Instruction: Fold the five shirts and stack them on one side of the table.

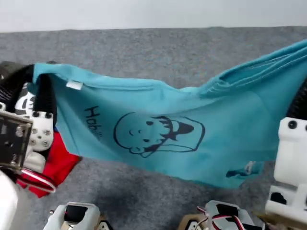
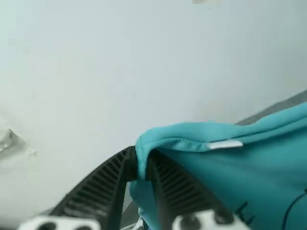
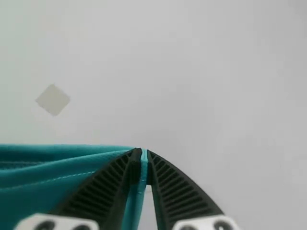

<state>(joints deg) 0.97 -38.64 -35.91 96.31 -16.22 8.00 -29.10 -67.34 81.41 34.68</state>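
Note:
A teal shirt (image 1: 158, 129) with a dark cartoon print hangs stretched in the air across the grey table (image 1: 158, 52), held up at both ends. My left gripper (image 2: 139, 160) is shut on the teal shirt (image 2: 225, 163) at its hem end, where a small white tag shows. At the other end my right gripper (image 3: 141, 160) is shut on a thin edge of the teal shirt (image 3: 53, 172). In the high view the left arm (image 1: 29, 120) stands at the left and the right arm (image 1: 290, 163) at the right edge.
A red shirt (image 1: 53, 165) lies on the table at the left, partly under the teal one and beside the left arm. Both arm bases (image 1: 76, 215) sit at the near edge. A pale wall runs behind the table.

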